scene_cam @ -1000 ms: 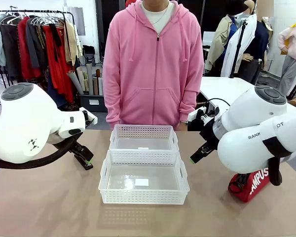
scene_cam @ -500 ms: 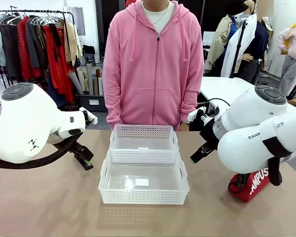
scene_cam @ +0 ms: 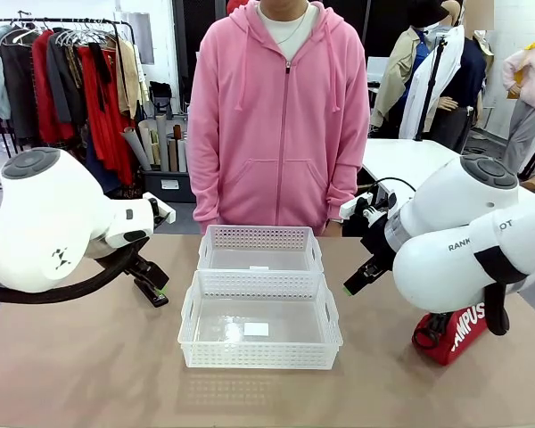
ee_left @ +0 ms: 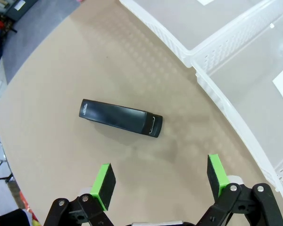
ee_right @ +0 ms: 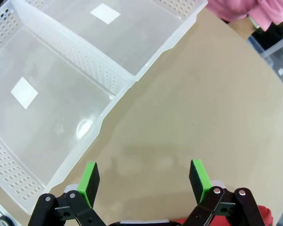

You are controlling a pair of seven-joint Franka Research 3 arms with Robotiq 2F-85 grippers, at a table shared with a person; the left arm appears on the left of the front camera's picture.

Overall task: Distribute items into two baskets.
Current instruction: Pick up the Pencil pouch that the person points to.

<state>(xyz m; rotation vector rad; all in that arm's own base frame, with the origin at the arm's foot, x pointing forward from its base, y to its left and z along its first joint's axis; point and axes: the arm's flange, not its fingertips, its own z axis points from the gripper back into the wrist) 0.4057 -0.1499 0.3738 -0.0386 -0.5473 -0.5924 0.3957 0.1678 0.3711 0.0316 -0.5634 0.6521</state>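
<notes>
Pouch (scene_cam: 453, 337), red and soft, lies on the table (scene_cam: 107, 374) at the robot's near right, partly covered by the right arm; most of it and the slanted white letters "AMPUS" can be made out, its long axis slanting from near left to far right. At the middle sits the larger basket (scene_cam: 259, 355), and against its far rim the smaller basket (scene_cam: 260, 237), the 2 with long sides running left to right and a white label on each floor. To their left the left gripper (ee_left: 160, 181) hangs over the table, its 2 green-padded fingers spread wide and gripping nothing. The stapler (ee_left: 120, 118) lies flat on bare table just beyond those fingertips, apart from the baskets, its long axis running roughly crosswise to the fingers, one end toward the baskets. The right gripper (ee_right: 144, 178) is spread wide too, empty, above bare table beside the larger basket. A person in a pink hoodie (scene_cam: 281, 116) stands at the far edge, hands hard to make out.
</notes>
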